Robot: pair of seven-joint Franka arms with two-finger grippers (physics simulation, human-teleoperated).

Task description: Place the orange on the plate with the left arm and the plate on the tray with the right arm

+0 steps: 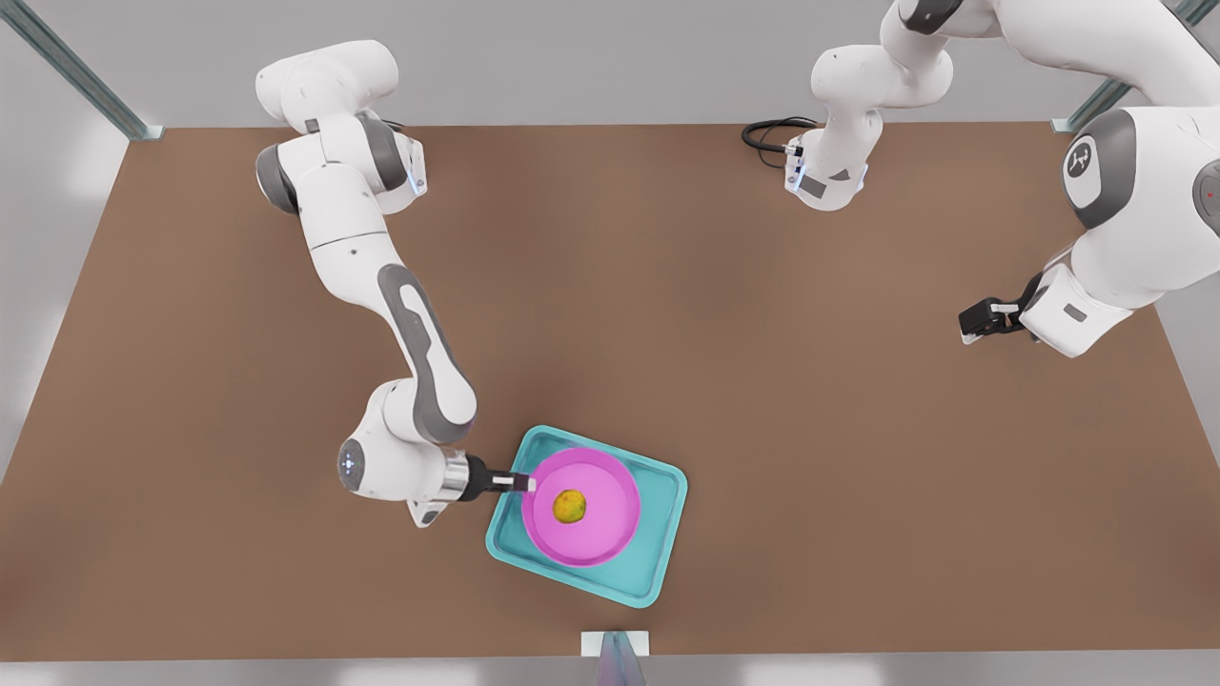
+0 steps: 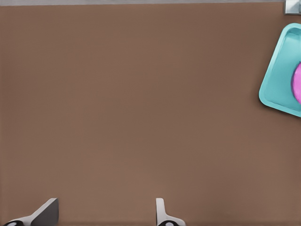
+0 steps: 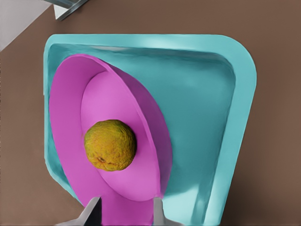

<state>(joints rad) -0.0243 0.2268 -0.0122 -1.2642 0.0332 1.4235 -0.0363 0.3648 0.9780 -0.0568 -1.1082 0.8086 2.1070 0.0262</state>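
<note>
Brown tabletop: orange on pink plate in teal tray, lower centre.
Right gripper clamped the plate's rim; left gripper hung spread apart, right edge.

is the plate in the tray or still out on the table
In the tray: the plate with the orange lies inside the tray's rim; right gripper at its edge.

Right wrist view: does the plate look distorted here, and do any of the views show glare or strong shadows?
Right wrist view: the plate reads as a steep, stretched oval, a close oblique angle, with the orange still round and the right gripper at its rim. Front view: the plate looks round inside the tray; flat light, faint shadows. Left wrist view: the left gripper open over evenly lit table, no glare.
</note>
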